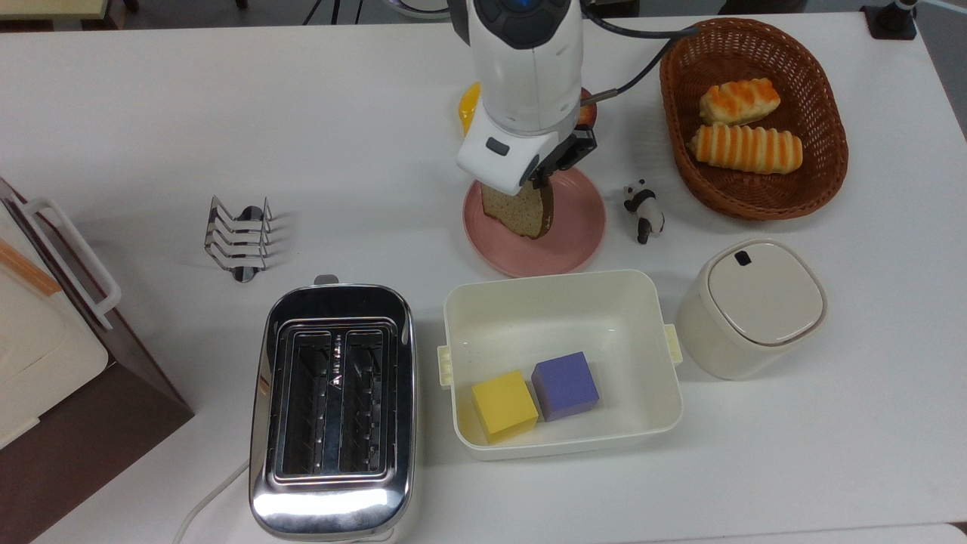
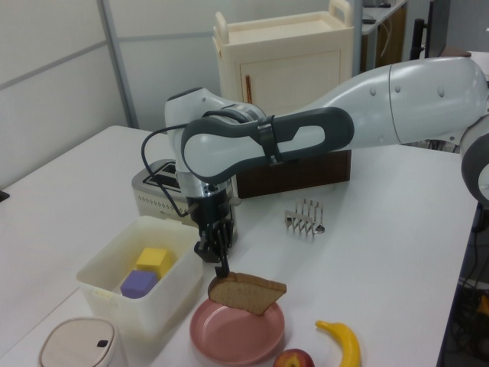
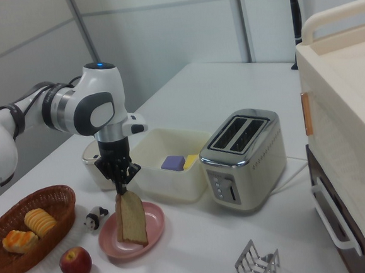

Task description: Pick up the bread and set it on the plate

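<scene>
A speckled brown slice of bread (image 1: 521, 210) (image 2: 246, 292) (image 3: 131, 218) hangs on edge from my gripper (image 1: 545, 181) (image 2: 222, 267) (image 3: 120, 187), which is starting to open at its top crust. The slice hangs just above the pink plate (image 1: 578, 227) (image 2: 237, 335) (image 3: 152, 227), over the plate's half nearer the top view's left. In the right view the bread's lower edge is close to the plate's surface; I cannot tell whether it touches.
A white tub (image 1: 642, 302) with a yellow and a purple cube stands close in front of the plate. A toaster (image 1: 332, 408), toast rack (image 1: 238, 238), panda figure (image 1: 644, 210), lidded jar (image 1: 752, 306), basket of rolls (image 1: 752, 121), apple (image 3: 75, 263) and banana (image 2: 341, 342) surround it.
</scene>
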`<state>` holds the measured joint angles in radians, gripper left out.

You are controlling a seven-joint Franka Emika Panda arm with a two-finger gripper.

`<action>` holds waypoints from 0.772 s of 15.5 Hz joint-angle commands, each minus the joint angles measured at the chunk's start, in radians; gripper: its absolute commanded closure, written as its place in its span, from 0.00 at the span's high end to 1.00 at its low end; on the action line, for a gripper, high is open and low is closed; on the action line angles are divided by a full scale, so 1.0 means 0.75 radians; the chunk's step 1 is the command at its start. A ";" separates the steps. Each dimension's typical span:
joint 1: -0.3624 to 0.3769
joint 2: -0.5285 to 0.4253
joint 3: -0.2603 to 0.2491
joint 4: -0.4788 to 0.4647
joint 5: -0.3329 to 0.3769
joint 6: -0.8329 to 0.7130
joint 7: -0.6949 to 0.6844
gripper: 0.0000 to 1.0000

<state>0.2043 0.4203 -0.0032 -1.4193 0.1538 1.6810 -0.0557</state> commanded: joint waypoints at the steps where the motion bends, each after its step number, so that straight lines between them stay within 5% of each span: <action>1: 0.045 -0.014 -0.016 -0.038 -0.021 0.027 0.015 0.41; 3: 0.059 -0.014 -0.016 -0.036 -0.019 0.023 0.015 0.58; 5: 0.061 -0.014 -0.016 -0.028 -0.017 0.017 0.035 0.99; 12: 0.028 -0.074 -0.047 0.017 -0.023 0.010 0.060 1.00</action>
<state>0.2306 0.4132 -0.0149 -1.4034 0.1531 1.6811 -0.0304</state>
